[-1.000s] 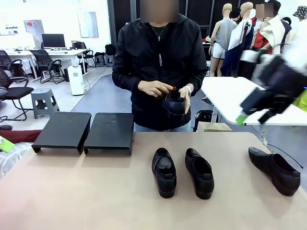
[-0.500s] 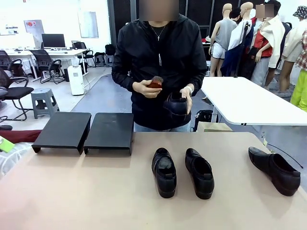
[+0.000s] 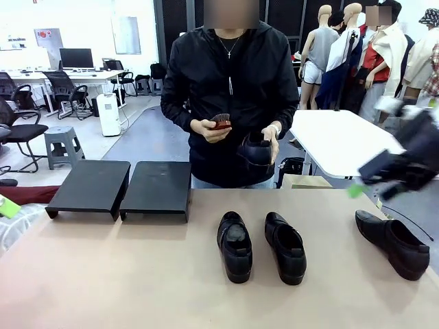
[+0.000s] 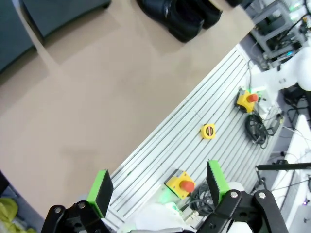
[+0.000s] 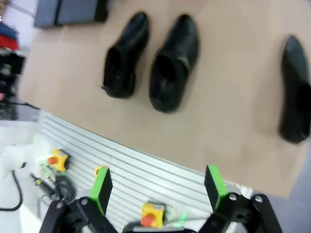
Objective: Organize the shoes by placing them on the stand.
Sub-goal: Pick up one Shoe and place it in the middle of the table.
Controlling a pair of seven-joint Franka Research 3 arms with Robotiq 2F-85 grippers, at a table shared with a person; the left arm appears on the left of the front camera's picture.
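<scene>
Two glossy black shoes (image 3: pixel 235 245) (image 3: pixel 286 247) lie side by side mid-table, toes away from me. A third shoe (image 3: pixel 392 243) lies at the right edge. The person holds the fourth shoe (image 3: pixel 255 152) in one hand and a brush (image 3: pixel 221 122) in the other. The matte-black stand (image 3: pixel 157 188) sits at the back left, nothing on either of its two sections. My right gripper (image 3: pixel 370 188), blurred with motion, hangs above the right shoe; its wrist view shows the right gripper (image 5: pixel 158 187) open over the table's near edge. My left gripper (image 4: pixel 159 187) is open over the slatted base.
Emergency-stop boxes (image 4: pixel 181 183), a yellow tape measure (image 4: pixel 208 130) and cables lie on the slatted metal base beside the table. The wrist views show the pair (image 5: pixel 174 63), the lone shoe (image 5: pixel 295 90) and the stand (image 4: pixel 58 14). A white table (image 3: pixel 343 140) stands behind at right.
The right arm swung out of the front view, then came back lower at the right, above the lone shoe. The person lifted the brush off the held shoe.
</scene>
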